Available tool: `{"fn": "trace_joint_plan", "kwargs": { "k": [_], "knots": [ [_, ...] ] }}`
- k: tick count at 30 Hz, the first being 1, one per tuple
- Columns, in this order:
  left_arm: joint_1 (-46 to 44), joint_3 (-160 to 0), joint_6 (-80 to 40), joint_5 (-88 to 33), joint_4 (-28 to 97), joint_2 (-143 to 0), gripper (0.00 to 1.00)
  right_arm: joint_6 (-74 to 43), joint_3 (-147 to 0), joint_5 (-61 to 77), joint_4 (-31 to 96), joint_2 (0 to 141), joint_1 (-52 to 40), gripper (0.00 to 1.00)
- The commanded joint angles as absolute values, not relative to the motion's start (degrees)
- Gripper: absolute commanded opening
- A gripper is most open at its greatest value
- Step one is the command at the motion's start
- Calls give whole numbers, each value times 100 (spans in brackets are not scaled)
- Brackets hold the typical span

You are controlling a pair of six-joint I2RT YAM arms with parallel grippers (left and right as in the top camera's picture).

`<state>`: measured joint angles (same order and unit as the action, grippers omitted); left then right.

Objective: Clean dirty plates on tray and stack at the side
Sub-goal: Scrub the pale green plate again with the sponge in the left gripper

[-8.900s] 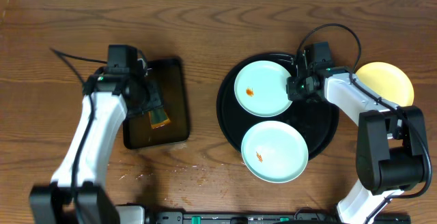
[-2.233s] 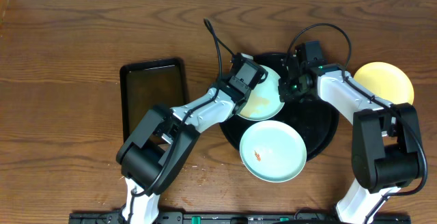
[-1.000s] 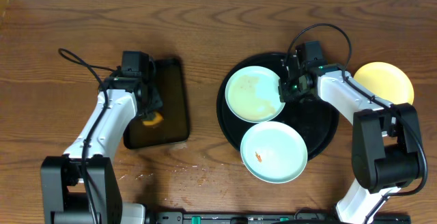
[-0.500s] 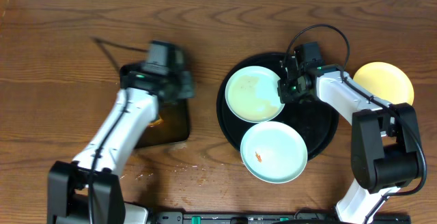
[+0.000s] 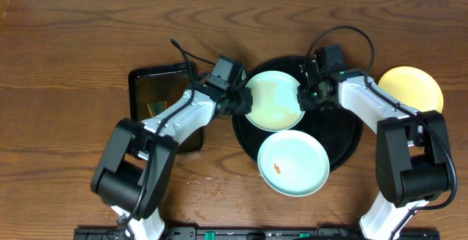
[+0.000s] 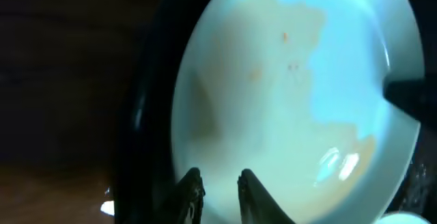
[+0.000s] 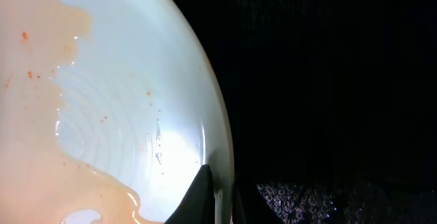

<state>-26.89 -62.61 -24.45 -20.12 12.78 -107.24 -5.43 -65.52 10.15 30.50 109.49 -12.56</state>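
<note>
On the black tray (image 5: 344,134) the upper mint plate (image 5: 274,101) is smeared with a pale orange film and specks. My right gripper (image 5: 304,96) is shut on its right rim; in the right wrist view that rim (image 7: 222,162) runs between the fingertips of the gripper (image 7: 220,198). Over the plate's left edge, my left gripper (image 5: 243,102) has its jaws a little apart, and between the tips of the gripper (image 6: 220,185) only plate surface (image 6: 287,94) shows. A second mint plate (image 5: 292,162) with an orange speck overhangs the tray's front. The yellow plate (image 5: 412,88) lies on the table to the right.
A dark rectangular tray (image 5: 164,134) lies left of the black tray, with a small sponge (image 5: 155,108) in it. Orange crumbs (image 5: 212,189) dot the table in front. The right arm's cable arches over the back of the black tray.
My left arm has swung right from the rectangular tray to the upper plate's left edge, leaving the sponge behind. The right arm and the plates have not moved.
</note>
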Motion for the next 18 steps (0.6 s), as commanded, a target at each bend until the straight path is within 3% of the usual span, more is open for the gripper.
{"fn": "trace_joint_plan", "kwargs": {
  "k": [1,8,14,16,18],
  "knots": [
    [-2687,-6302,-2628,-2206,1223,-10971,21,-530,-6311,491,3253,11209,-1269,5],
    [-2687,-6302,-2630,-2276,1175,-11098,22,-532,-6311,296,3323,11209,-1247,4],
    [-2670,-6375,-2670,-2676,1059,-10709,36,-873,-6311,-209,3435,11209,-1070,1],
    [-2670,-6375,-2668,-2585,1081,-10481,45,-871,-6311,-189,3441,11209,-1000,1],
    [-2670,-6372,-2665,-2462,1111,-10383,47,-827,-6311,-167,3437,11209,-978,1]
  ]
}}
